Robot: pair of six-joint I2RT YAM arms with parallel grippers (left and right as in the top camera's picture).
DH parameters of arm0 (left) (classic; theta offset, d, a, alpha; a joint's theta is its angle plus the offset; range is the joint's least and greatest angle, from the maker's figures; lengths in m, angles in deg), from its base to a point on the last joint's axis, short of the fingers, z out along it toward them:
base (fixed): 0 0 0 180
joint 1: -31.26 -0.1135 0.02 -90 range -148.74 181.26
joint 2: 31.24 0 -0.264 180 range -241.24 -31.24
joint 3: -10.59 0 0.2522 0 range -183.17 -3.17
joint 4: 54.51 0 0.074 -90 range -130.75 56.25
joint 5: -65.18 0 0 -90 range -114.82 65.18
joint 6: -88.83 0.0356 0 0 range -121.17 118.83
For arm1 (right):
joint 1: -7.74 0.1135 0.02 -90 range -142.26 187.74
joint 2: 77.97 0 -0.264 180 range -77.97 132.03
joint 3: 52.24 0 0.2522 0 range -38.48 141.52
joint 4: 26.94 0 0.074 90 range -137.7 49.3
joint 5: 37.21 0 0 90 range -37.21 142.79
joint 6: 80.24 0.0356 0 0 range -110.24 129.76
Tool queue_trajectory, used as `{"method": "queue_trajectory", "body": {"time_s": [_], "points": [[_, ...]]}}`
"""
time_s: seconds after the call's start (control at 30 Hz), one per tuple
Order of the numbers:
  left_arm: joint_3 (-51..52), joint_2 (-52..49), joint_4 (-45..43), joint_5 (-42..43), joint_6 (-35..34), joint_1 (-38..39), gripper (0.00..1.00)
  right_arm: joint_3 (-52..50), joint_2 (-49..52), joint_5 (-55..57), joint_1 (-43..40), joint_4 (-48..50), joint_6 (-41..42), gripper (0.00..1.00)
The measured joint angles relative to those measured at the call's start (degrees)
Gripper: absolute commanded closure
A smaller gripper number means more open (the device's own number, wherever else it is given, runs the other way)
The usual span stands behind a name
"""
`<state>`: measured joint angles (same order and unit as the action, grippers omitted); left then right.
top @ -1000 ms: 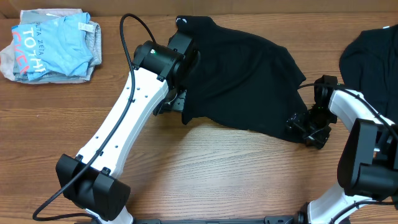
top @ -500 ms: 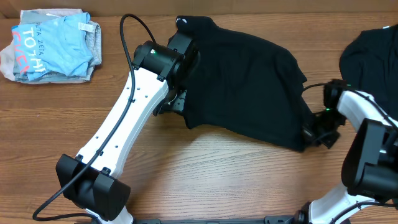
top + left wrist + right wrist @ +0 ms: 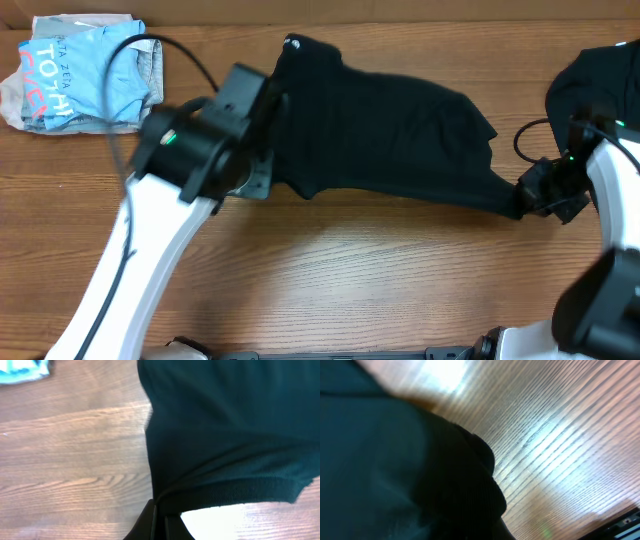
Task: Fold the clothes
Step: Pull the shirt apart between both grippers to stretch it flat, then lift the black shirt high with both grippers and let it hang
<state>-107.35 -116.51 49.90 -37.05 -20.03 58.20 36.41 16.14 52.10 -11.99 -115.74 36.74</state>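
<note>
From above, a black short-sleeved T-shirt of soft fabric [image 3: 390,130] is lying spread across the middle of the brown wood-grain desk [image 3: 350,290], its lower edge stretching between the two arms. The left end effector [image 3: 258,183] (plainly visible at the end of its own white arm) is sitting at the T-shirt's lower left corner. The right end effector [image 3: 528,198] is gripping the opposite lower corner, where the fabric is narrowing into a drawn-out point, and its fingers are pressed together on the cloth. A small white neck label [image 3: 291,42] is showing at the T-shirt's upper left end. A second heap of black cloth [image 3: 595,85] is lying at the desk's right edge, apart from the T-shirt. A folded pile of light blue and grey garments [image 3: 80,75] is resting in the far left corner.

The left wrist camera is looking past the dark fingers [image 3: 145,530] at the bottom of its frame. They are closed tight, pinching the T-shirt's ribbed hem, which is running off to the right from the pinch. The rest of the fabric is filling the upper right of the view, and bare desk is showing on the left.

The right wrist camera is giving a blurred picture. Dark fabric is covering the left half, bunching into a rounded fold against the wood grain (the fingers themselves are not showing here).
</note>
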Motion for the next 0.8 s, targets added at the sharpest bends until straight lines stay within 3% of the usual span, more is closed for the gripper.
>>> {"method": "queue_trajectory", "body": {"time_s": [0.2,0.43,0.7,0.8], "points": [[0.0,6.5,-4.3,-3.0,-2.0,0.0,0.96,2.3,-10.1,-3.0,0.0,1.0,-0.1,0.96],[0.0,9.2,-19.0,-5.3,0.9,0.0,0.96,4.9,-16.9,-13.5,0.0,14.4,-1.3,0.96],[0.0,-2.4,-43.6,-6.4,7.9,-2.4,0.96,5.1,-12.7,-22.0,7.0,43.5,-0.2,0.96],[0.0,-8.1,-52.9,-6.2,10.2,-5.6,0.96,6.6,-10.3,-23.6,10.3,48.7,1.6,0.96]]}}
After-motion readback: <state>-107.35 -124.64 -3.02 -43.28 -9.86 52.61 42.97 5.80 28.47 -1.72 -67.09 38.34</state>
